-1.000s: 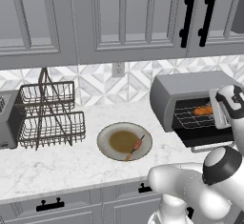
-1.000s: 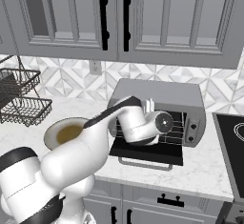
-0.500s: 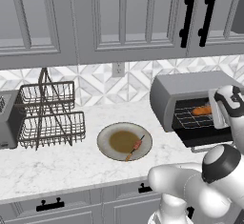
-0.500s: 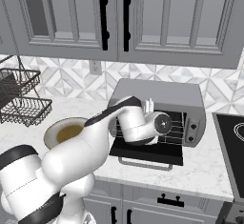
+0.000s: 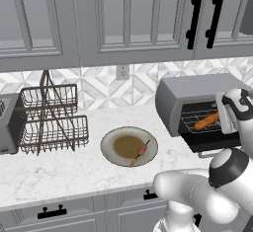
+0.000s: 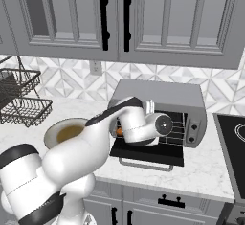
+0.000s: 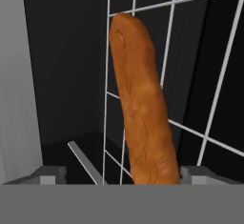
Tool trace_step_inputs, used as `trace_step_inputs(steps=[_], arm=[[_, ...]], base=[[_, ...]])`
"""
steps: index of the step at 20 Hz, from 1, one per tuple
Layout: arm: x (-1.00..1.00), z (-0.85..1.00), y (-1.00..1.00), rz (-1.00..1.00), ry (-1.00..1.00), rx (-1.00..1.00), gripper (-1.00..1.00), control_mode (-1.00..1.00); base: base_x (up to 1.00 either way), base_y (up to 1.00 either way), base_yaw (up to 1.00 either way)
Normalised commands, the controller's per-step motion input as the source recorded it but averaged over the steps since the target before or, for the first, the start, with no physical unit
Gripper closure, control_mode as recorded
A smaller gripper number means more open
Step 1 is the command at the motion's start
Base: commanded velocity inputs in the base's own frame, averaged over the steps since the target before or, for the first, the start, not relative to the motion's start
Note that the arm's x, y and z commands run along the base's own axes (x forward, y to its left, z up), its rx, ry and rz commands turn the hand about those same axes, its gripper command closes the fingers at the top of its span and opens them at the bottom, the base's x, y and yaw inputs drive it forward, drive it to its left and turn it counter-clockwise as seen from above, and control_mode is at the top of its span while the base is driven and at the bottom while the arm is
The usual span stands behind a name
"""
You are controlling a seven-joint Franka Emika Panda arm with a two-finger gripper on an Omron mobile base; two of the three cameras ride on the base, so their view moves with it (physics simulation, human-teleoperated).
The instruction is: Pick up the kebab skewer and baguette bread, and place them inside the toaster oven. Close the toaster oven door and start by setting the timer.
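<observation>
- Your pincer [image 7: 122,174] is released, fingertips [image 7: 47,174] spread either side of the baguette bread [image 7: 140,104].
- Bread lies on the toaster oven [image 5: 197,97] wire rack [image 7: 209,75].
- Loaf: elongated, orange-tan, rounded end.
- Kebab skewer [image 5: 140,153] sits on plate [image 5: 109,142], on your bench [image 5: 59,169].

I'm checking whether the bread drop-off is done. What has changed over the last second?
The claw has opened and let go of the baguette bread, which now lies on the wire rack inside the toaster oven. The arm has barely moved. The kebab skewer remains on the plate, and the toaster oven door stays open.
</observation>
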Motion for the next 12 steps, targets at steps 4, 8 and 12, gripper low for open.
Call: trace_step_inputs(steps=[4, 8, 12], arm=[[0.00, 0.00, 0.00, 0.00, 0.00, 0.00, -1.00, -1.00], [-0.14, 0.22, 0.00, 0.00, 0.00, 0.00, -1.00, -1.00], [-0.87, 0.46, 0.39, 0.06, 0.00, -0.07, -1.00, -1.00]], base=[[0.00, 0.00, 0.00], [0.00, 0.00, 0.00], [0.00, 0.00, 0.00]])
